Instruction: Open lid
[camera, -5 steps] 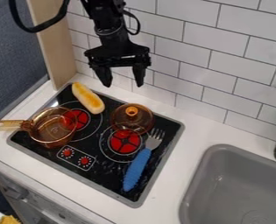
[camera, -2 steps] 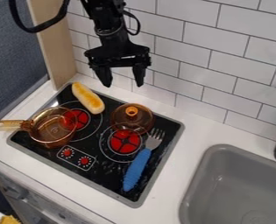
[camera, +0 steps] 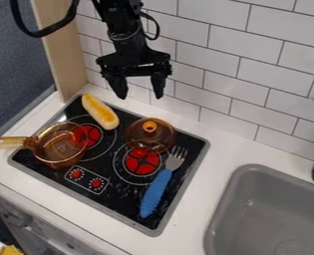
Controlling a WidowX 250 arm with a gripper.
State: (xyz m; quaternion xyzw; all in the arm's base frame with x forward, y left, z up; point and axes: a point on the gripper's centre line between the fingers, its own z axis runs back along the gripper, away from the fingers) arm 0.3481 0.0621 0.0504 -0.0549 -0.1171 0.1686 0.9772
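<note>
Hanging above the back of the stove, the gripper is held open and empty. The amber lid is seen on the stove, apart from the uncovered pan; opening is judged done, with no further grasp called for.

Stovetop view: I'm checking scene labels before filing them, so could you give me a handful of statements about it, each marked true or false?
1. The amber lid sits apart from the pan. True.
2. The fork has a red handle. False: its handle is blue.
3. The gripper is open and empty. True.
4. The bread roll lies inside the pan. False: it lies on the stovetop.
5. The pan's handle points toward the sink. False: it points away from it.
</note>
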